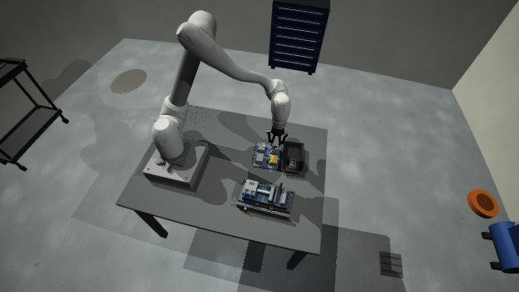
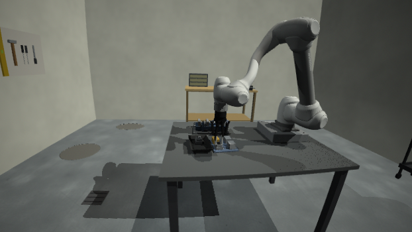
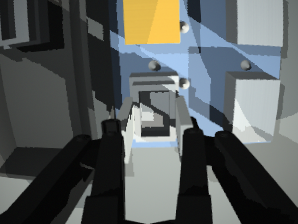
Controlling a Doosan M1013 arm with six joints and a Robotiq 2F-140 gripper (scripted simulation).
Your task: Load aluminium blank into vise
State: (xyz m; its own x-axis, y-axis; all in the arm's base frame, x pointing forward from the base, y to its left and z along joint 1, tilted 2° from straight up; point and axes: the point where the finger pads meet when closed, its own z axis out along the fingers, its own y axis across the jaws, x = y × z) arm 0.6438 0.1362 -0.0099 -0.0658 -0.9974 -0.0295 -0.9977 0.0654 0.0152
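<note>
My gripper (image 1: pixel 275 146) (image 2: pixel 219 140) (image 3: pixel 154 110) is shut on a grey finished part, its pocket facing up, at the infeed plate (image 3: pixel 212 67) (image 2: pixel 226 150). Whether the part touches the plate is unclear. A brass blank (image 1: pixel 274 159) (image 3: pixel 151 22) lies on the same side of the plate. Two aluminium blanks (image 1: pixel 259 158) (image 3: pixel 255 110) lie along the other side. Another finished part (image 1: pixel 292 163) (image 2: pixel 199 139) (image 3: pixel 14 22) is in the dark outfeed tray (image 1: pixel 294 151) (image 3: pixel 37 95). The vise (image 1: pixel 267 199) stands beyond; its opening is too small to read.
Small round pins (image 3: pixel 154 65) (image 3: pixel 245 65) stand up between the blanks. The tray's wall runs close beside the plate, next to my gripper. The vise's block with two hoses (image 1: pixel 251 184) is at its end nearer the robot base (image 1: pixel 175 168).
</note>
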